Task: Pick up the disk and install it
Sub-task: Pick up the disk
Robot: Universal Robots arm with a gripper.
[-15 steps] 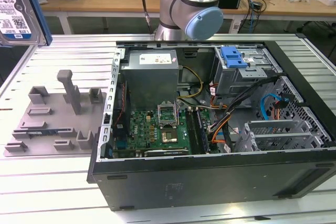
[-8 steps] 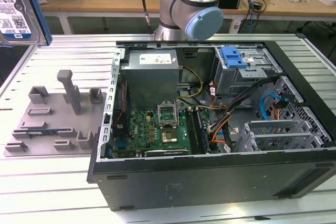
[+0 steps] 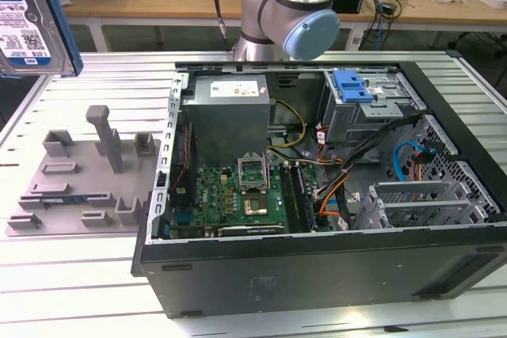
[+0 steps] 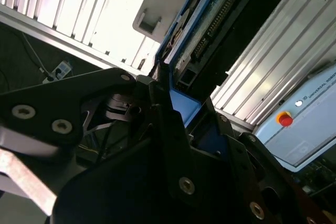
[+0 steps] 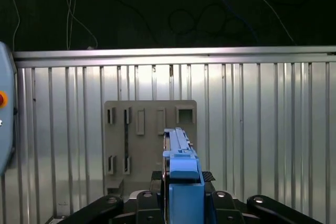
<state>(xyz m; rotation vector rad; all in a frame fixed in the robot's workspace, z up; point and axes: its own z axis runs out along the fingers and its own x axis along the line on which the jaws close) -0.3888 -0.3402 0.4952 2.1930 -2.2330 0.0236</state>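
The disk (image 3: 28, 17), silver with a white and blue label in a bright blue carrier, hangs high at the exterior view's far left, above the grey fixture plate (image 3: 87, 172). In the first wrist view the disk (image 5: 181, 171) stands edge-on, and my gripper (image 5: 182, 205) is shut on it with a black finger on each side. The second wrist view shows the disk's circuit-board side (image 4: 220, 19) rising out of the gripper (image 4: 176, 111). The open computer case (image 3: 317, 271) lies well to the exterior view's right of the disk.
Inside the case are a grey power supply (image 3: 226, 112), the motherboard (image 3: 245, 187), loose cables and a drive cage with a blue latch piece (image 3: 352, 85). The robot arm's joint (image 3: 293, 5) stands behind the case. The ribbed metal table (image 5: 252, 129) surrounds the fixture plate (image 5: 149, 140).
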